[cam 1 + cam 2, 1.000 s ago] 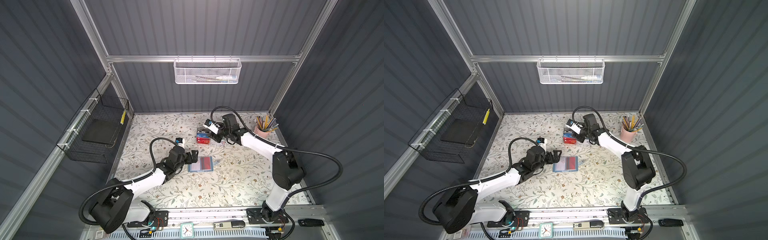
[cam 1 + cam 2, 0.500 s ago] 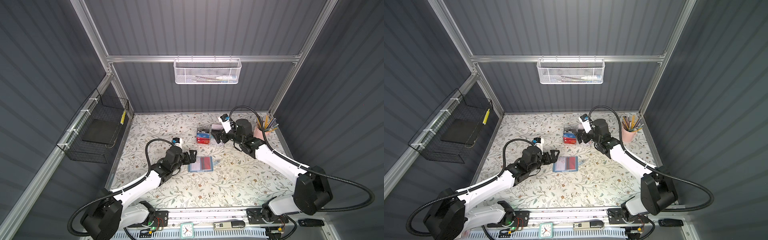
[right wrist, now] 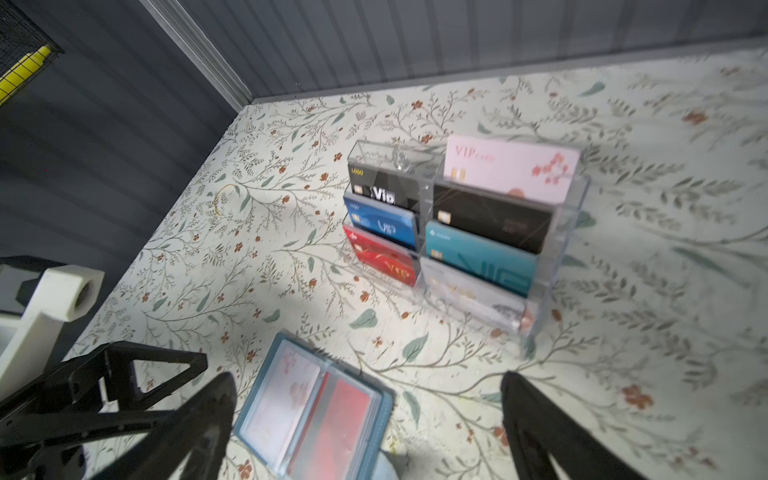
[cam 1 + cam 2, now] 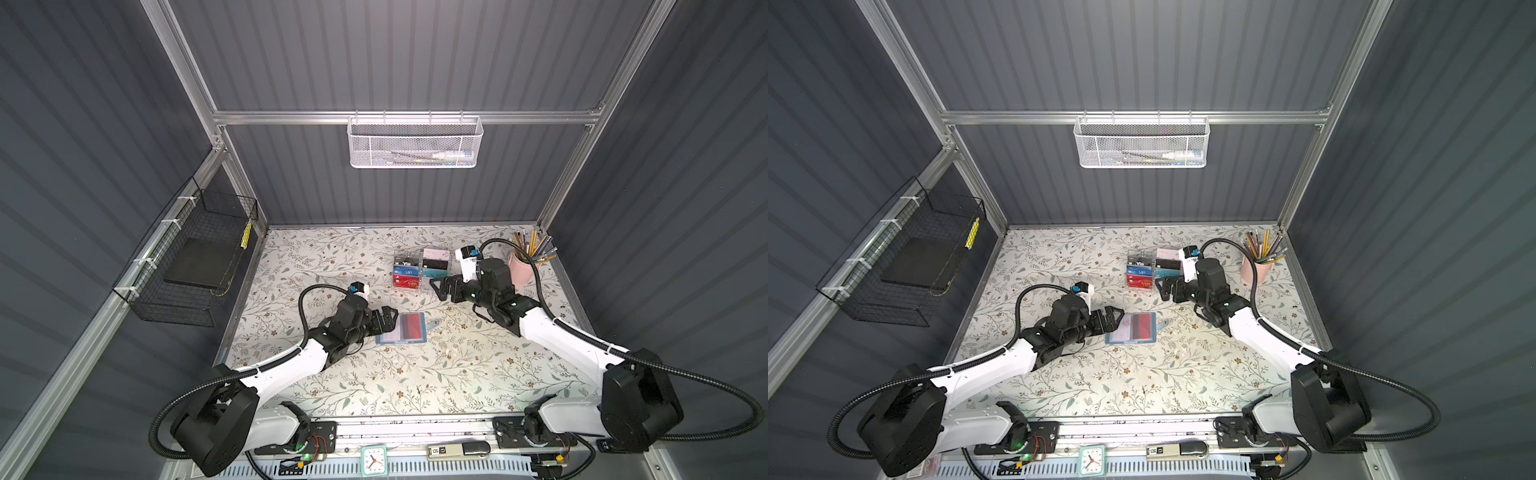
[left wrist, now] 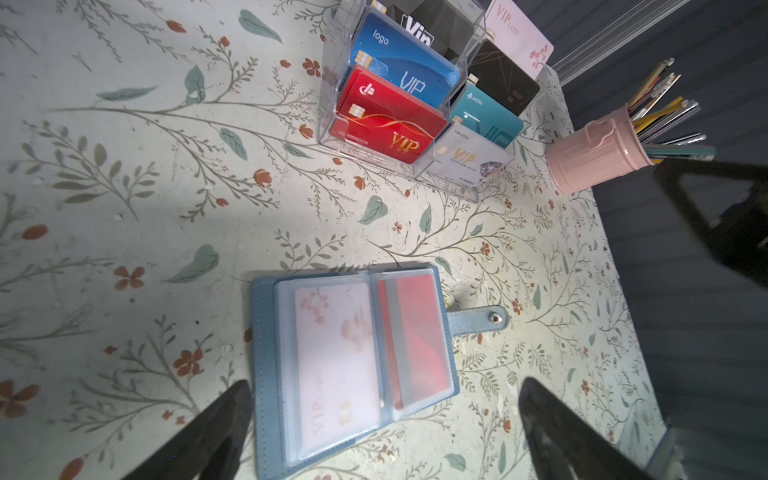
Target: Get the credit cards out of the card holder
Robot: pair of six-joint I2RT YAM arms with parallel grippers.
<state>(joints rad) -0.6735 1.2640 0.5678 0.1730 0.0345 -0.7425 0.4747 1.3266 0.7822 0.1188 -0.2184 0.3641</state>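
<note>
Two grippers, one change: the right gripper, above the clear acrylic rack a second ago, now hangs just beside it on the right, fingers spread wide and empty; the left gripper stays at the left edge of the card holder, fingers also spread, gripping nothing; it lies open and flat mid-table, long axis running left to right, closure tab pointing right; grained slate-blue cover, clear glossy sleeves over a pale pink card and a red card with a grey stripe
</note>
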